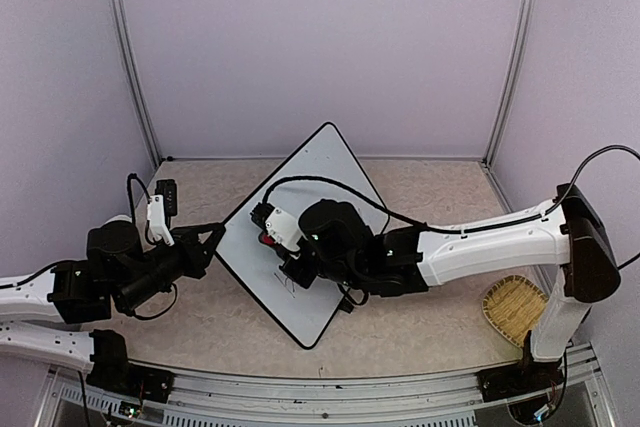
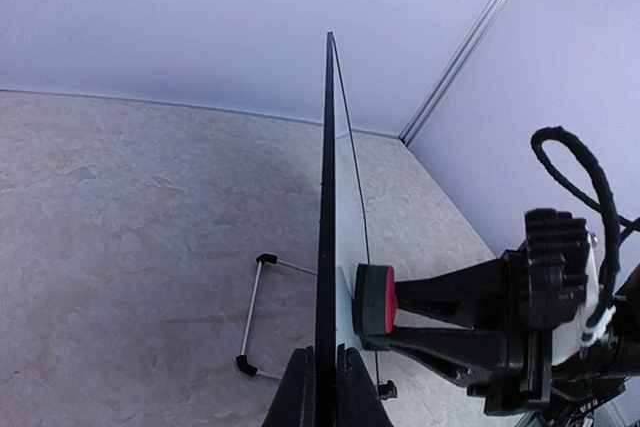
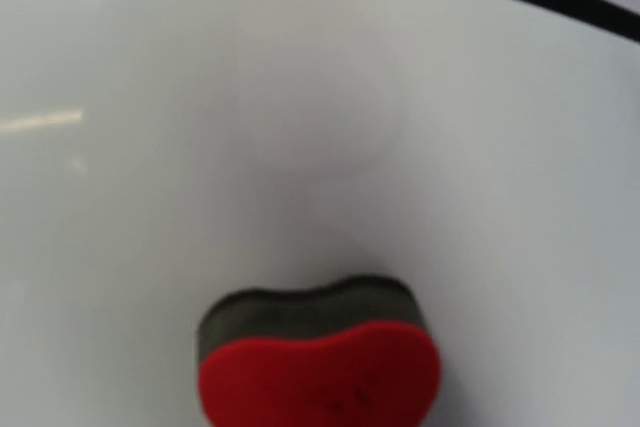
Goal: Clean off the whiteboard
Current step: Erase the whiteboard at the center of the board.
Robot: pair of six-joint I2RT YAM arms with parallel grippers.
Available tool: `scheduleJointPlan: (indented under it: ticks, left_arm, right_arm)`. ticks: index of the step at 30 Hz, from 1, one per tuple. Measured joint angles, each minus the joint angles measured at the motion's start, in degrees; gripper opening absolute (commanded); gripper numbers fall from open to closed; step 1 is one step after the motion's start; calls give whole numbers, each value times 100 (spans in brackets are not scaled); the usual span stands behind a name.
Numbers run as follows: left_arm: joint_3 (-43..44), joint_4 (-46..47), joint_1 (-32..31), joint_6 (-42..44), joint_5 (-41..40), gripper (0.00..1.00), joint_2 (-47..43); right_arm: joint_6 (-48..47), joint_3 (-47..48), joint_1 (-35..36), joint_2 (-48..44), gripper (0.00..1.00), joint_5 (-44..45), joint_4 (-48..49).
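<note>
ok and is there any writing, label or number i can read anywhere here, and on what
No text here can be read.
whiteboard: a few black marks beside the eraser, too small to read.
eraser, red face: faint dark specks in the right wrist view, too blurred to tell whether they are text.

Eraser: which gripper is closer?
Right. The right gripper holds the eraser against the whiteboard face; the left gripper is shut on the whiteboard edge, beside the eraser but not touching it.
</note>
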Motion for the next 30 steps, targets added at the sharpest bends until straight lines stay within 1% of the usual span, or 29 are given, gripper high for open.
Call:
scheduleJointPlan:
  ticks: [5, 9, 16, 20, 24, 30]
  left_arm:
    - [0, 61, -46, 48, 26, 0, 0]
    - [0, 114, -55, 90, 90, 0, 9]
    - [0, 122, -59, 127, 131, 0, 28]
    - [0, 146, -63, 125, 155, 0, 26]
    - [0, 146, -72, 120, 153, 0, 22]
    - [-2, 105, -107, 94, 120, 0, -57]
  right_arm:
    - [98, -50, 492, 0, 20, 52, -9]
    - [168, -76, 695, 0, 20, 90, -24]
    - [341, -96, 785, 0, 19, 221, -33]
    - [444, -96, 791, -2, 20, 474, -125]
    - [444, 4, 802, -2, 19, 785, -509]
    - [699, 608, 802, 155, 19, 1084, -1469]
